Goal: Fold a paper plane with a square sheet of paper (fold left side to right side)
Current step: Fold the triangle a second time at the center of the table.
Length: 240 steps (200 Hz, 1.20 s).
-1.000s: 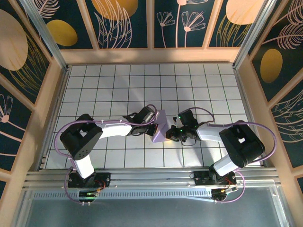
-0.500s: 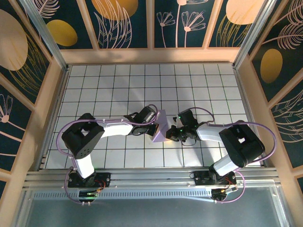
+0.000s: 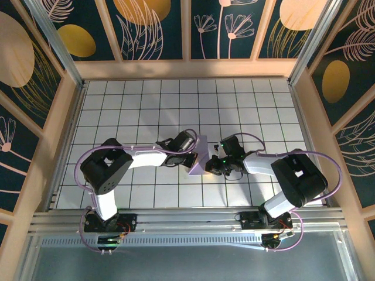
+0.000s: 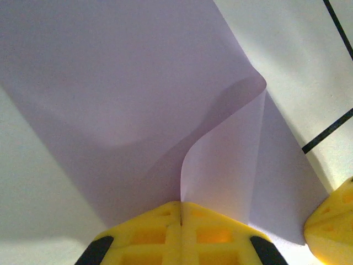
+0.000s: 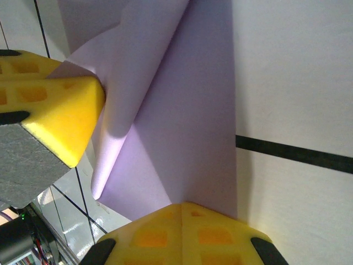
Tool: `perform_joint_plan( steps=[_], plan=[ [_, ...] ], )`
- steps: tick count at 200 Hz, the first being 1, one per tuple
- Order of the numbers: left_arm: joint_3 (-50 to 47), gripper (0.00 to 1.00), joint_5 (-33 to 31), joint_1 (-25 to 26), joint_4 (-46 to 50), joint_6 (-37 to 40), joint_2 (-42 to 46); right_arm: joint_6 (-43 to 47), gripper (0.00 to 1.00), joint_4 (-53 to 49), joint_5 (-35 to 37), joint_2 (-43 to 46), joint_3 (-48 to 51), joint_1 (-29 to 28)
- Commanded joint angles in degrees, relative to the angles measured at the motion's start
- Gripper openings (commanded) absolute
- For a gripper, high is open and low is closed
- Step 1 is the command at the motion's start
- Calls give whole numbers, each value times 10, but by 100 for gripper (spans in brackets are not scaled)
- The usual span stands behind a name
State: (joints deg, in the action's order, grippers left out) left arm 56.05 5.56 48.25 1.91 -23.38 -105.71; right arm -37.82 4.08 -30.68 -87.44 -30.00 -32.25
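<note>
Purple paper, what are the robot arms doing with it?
Two robot arms are folding it. The left pincer is shut on one edge of the paper, and that part curls up and over. The right pincer is shut at another edge, low by the table. The fold is only partly made, so there is no plane yet.

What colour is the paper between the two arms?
The paper is plain lavender-purple, clearest in the left wrist view.
</note>
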Motion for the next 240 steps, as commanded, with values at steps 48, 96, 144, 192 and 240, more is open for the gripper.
perform_joint_plan(
  steps=[48, 96, 144, 192, 240],
  plan=[
    [8, 0, 4, -5, 17, 15, -17, -10, 0, 14, -36, 62, 1, 33],
    [7, 0, 5, -4, 17, 15, -17, -52, 0, 100, -49, 40, 1, 38],
    [7, 0, 4, -5, 17, 15, -15, -67, 0, 141, -41, -22, -27, 26],
    [6, 0, 5, -4, 16, 16, -16, -67, 0, 155, -40, -46, -33, 24],
    [7, 0, 7, -5, 16, 17, -18, -66, 0, 163, -45, -69, -43, 17]
  ],
)
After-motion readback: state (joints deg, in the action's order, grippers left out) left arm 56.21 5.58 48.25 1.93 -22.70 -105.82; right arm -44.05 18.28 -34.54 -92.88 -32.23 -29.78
